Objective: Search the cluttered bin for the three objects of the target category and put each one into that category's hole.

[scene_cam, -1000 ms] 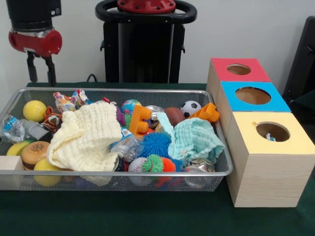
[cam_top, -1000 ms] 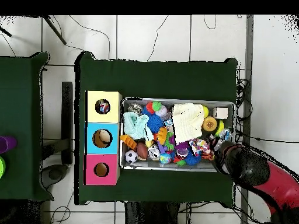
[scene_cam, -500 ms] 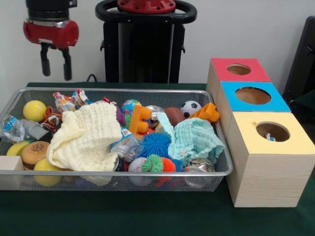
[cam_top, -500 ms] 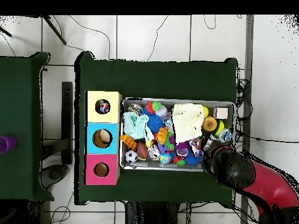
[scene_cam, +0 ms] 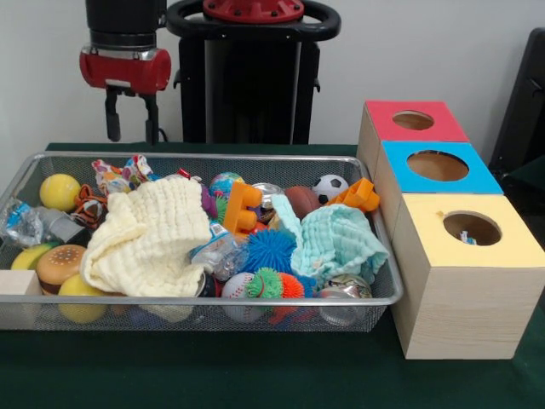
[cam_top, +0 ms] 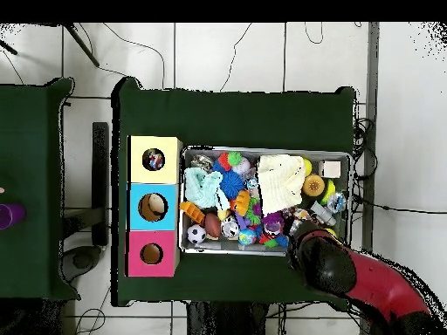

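**A Plain Room Around Green-Covered Tables**

A pale, bare wall (scene_cam: 426, 51) stood behind the scene in the front view. The table (scene_cam: 255, 375) wore a dark green cloth. From overhead, the floor (cam_top: 236, 57) was of light tiles with dark joints, and thin black cables (cam_top: 262, 39) trailed across it. A second green-covered table (cam_top: 30, 192) stood well apart at one side, with a purple object (cam_top: 9, 215) on it. A dark chair-like shape (scene_cam: 524, 102) showed at the front view's right edge.
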{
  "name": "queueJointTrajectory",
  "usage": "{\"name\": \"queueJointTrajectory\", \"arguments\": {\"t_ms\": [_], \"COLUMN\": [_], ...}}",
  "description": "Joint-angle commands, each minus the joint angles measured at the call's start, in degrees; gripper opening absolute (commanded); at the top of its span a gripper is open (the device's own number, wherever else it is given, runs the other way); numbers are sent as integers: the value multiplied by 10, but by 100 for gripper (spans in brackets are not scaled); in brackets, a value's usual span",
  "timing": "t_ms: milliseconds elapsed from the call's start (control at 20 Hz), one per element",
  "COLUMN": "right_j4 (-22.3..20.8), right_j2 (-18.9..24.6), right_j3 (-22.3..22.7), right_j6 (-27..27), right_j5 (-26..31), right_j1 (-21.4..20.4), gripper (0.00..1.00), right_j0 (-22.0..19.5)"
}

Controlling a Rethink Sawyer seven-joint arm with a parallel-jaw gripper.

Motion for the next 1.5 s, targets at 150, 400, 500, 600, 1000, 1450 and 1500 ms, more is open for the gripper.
{"name": "queueJointTrajectory", "arguments": {"t_ms": [150, 400, 500, 600, 1000, 1450, 1500], "right_j4": [-54, -66, -76, -84, -91, -84, -83], "right_j2": [44, 55, 50, 42, 24, 25, 27], "right_j3": [45, 49, 47, 47, 43, 38, 36], "right_j6": [10, 12, 15, 23, 54, 55, 54], "right_j5": [-39, -50, -58, -69, -91, -96, -96], "right_j1": [66, 88, 93, 96, 108, 124, 130], "gripper": [100, 100, 100, 100, 100, 100, 100], "right_j0": [-62, -89, -86, -77, -47, -57, -63]}}
